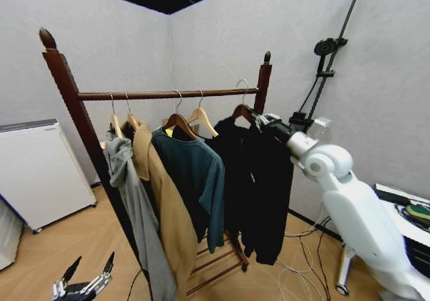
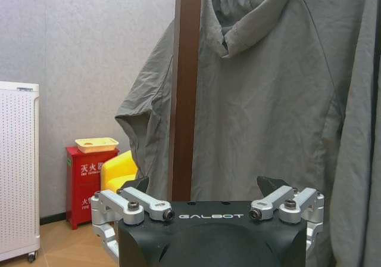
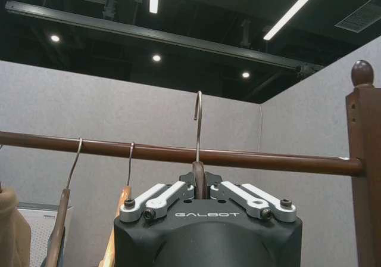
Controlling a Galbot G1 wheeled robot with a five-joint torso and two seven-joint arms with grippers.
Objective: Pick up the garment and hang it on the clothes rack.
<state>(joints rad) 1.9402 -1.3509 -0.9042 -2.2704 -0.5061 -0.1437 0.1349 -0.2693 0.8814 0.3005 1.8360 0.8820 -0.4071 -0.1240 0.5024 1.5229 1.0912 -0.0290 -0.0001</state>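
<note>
Right gripper (image 3: 200, 189): fingers clamped on the neck of the wooden hanger with the metal hook (image 3: 197, 130), at the rod.
Long black soft-fabric coat (image 1: 259, 180): hanging from that hanger, nearest the rack's right post.
Dark red-brown wooden clothes rack (image 1: 168, 94): also carries teal, tan and grey garments.
Left gripper (image 1: 84, 279): low, fingers apart.

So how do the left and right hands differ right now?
The right hand is raised by the rod and shut on the hanger of the black garment; the left hand hangs low near the floor, open and empty. Both are the same black-and-silver build.
</note>
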